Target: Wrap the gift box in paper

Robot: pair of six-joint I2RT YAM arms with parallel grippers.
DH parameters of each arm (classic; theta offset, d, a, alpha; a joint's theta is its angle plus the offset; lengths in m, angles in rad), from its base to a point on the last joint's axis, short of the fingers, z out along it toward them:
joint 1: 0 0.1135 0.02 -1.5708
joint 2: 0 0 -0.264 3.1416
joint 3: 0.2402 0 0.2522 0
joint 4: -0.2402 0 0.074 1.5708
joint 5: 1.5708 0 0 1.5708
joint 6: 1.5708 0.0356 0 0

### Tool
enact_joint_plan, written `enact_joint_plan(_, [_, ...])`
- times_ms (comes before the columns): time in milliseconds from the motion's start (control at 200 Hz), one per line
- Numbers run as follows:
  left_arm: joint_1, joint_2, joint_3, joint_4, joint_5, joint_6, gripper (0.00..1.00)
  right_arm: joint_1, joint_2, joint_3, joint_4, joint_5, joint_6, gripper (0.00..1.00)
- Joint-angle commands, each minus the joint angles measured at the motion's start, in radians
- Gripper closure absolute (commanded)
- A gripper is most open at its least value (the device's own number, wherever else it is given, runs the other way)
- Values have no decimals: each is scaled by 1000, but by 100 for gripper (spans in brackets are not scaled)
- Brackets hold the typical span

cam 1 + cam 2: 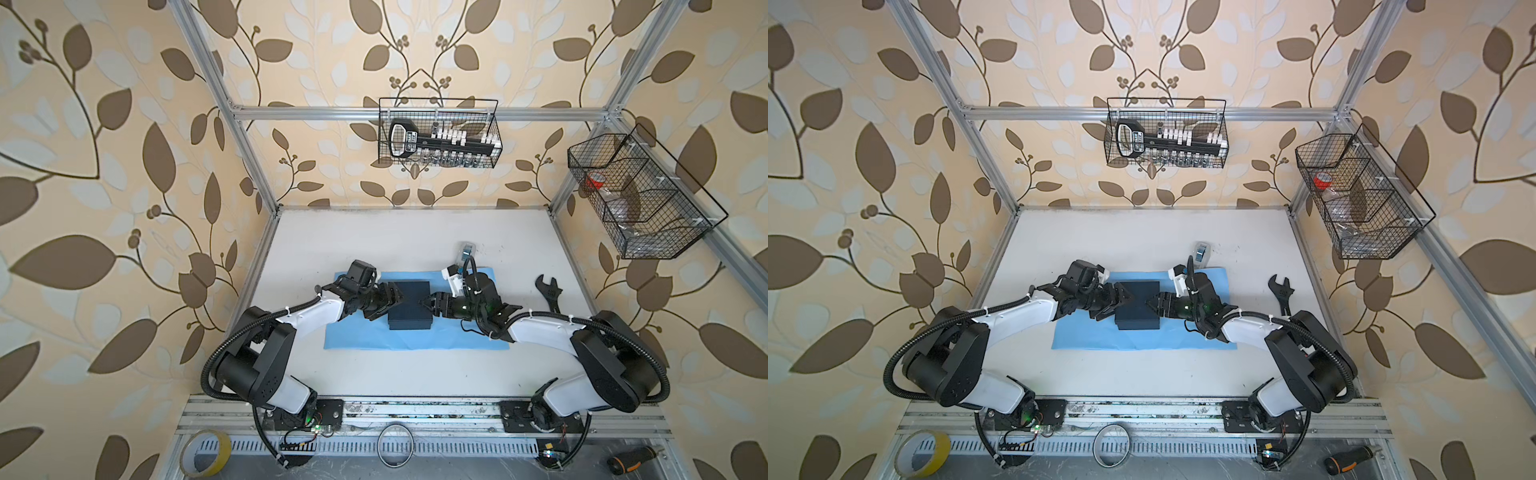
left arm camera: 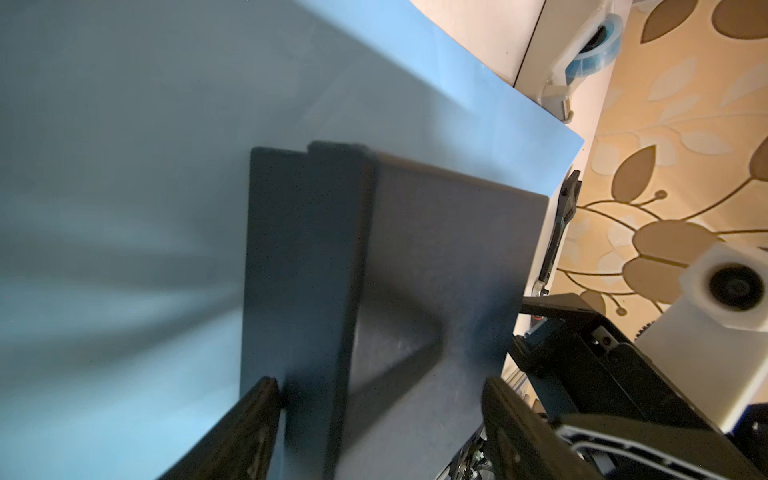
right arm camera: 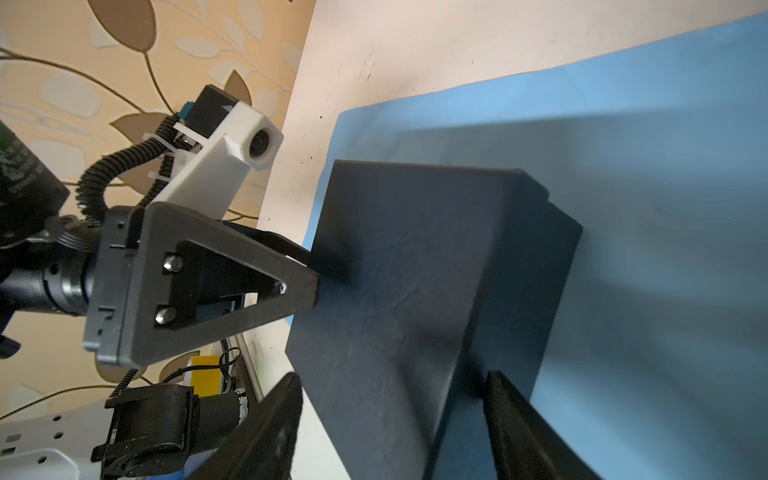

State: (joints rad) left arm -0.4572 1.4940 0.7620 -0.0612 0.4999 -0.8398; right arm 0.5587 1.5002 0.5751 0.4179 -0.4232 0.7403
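Two claws, left gripper (image 1: 395, 299) and right gripper (image 1: 427, 302), straddled opposite edges of the gift box (image 1: 409, 307), jaws spread (pinching or merely bracketing: could not tell). Box sat mid-sheet on the paper (image 1: 361, 336).

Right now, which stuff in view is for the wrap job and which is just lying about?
Job:
- box
- paper
- left gripper and right gripper, at the box's opposite edges
- tape dispenser, likely for sealing

Lying about:
- wrench
- yellow tape roll
- screwdriver
- back basket
- side basket
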Motion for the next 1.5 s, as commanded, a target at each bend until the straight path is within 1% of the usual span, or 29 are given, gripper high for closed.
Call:
enact_joint_plan(0, [-3,9,57,18,32,21,22,-1,18,17,36,-24,10,30])
enact_joint_plan(415, [-4,30,111,24,51,14,22,-17,2,38,33,-25,7,31])
enact_joint_plan(680, [-5,68,119,29,46,11,22,-35,17,48,20,-21,-5,31])
enact_joint_plan(955, [-5,81,133,23,41,19,21,-40,-4,40,-4,-14,-17,31])
enact_joint_plan(1210, [-5,90,138,8,31,28,19,-52,12,40,-13,-5,-24,31])
enact_joint_plan(1334, [-5,97,144,-4,21,30,17,-67,17,37,-21,-3,-30,29])
enact_joint_plan(1499, [-3,81,154,-39,-21,46,9,-96,-21,25,-67,15,-59,23])
